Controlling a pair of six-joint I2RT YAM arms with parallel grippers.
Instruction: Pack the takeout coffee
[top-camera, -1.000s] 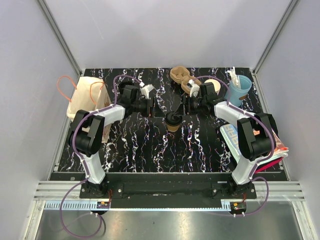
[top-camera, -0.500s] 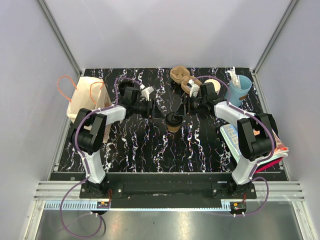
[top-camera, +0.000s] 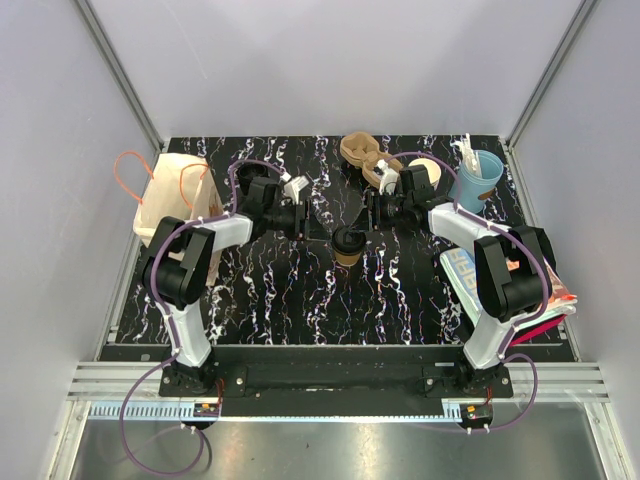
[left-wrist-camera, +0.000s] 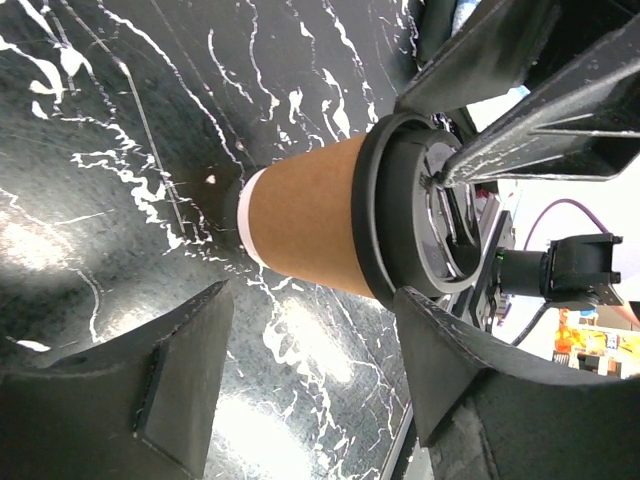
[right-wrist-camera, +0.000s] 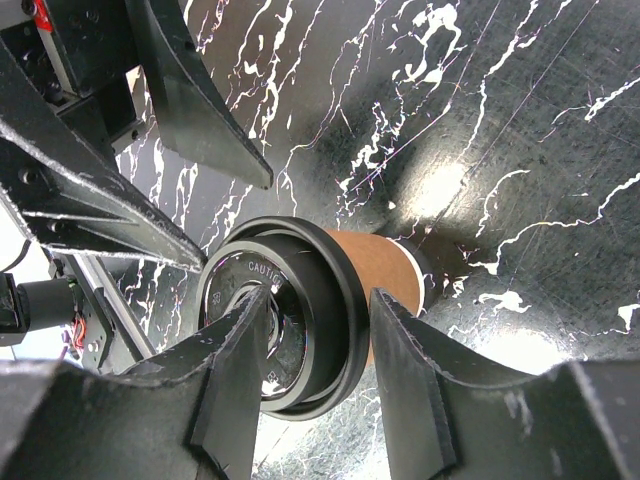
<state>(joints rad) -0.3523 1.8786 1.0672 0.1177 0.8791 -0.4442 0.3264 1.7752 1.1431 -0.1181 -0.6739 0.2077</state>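
Observation:
The takeout coffee (top-camera: 347, 245) is a small tan paper cup with a round black lid, standing upright at mid-table. My right gripper (top-camera: 363, 222) reaches it from the back right. In the right wrist view its jaws (right-wrist-camera: 318, 295) are part open astride the lid's rim, with one finger (right-wrist-camera: 235, 370) on the lid's top and the other finger (right-wrist-camera: 410, 390) against the rim's outer side. My left gripper (top-camera: 322, 231) comes in from the left and is open. In the left wrist view (left-wrist-camera: 312, 290) the cup (left-wrist-camera: 305, 230) sits just beyond its spread fingertips (left-wrist-camera: 190, 380).
A paper bag (top-camera: 172, 195) with orange handles stands at the left edge. Tan cup holders (top-camera: 362, 155) lie at the back, with a tan cup (top-camera: 426, 170) and a light blue cup (top-camera: 478, 180) at the back right. Booklets (top-camera: 468, 275) lie along the right side.
My left gripper has slid right toward the cup and its jaws have narrowed somewhat. The right gripper's jaws have closed in on the lid. The cup stays in place.

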